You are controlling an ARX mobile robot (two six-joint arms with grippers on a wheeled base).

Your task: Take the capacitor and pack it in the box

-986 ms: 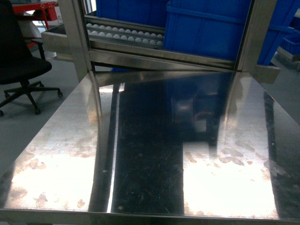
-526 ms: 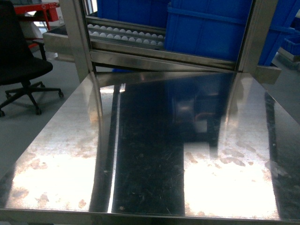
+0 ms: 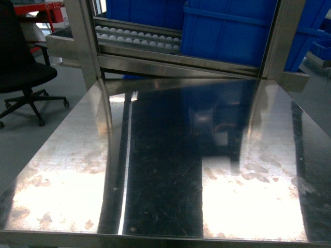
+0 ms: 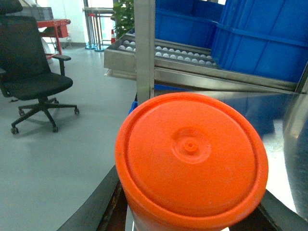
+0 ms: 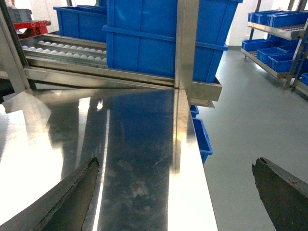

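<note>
Your left pincer (image 4: 187, 214) grips the one orange capacitor (image 4: 192, 154) between its two dark fingers (image 4: 96, 207), round end toward the camera. Your right pincer (image 5: 175, 166) hangs spread wide, holding nothing, over the steel table (image 3: 67, 170). Nothing on the table differs from a second ago; beyond it stand several blue bins (image 3: 232, 31) and one black office chair (image 3: 20, 67).

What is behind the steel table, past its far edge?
Behind the steel table runs a roller conveyor carrying blue bins, framed by steel posts. A black office chair stands off to the left. The bins' walls hide their contents; no pink box shows.
</note>
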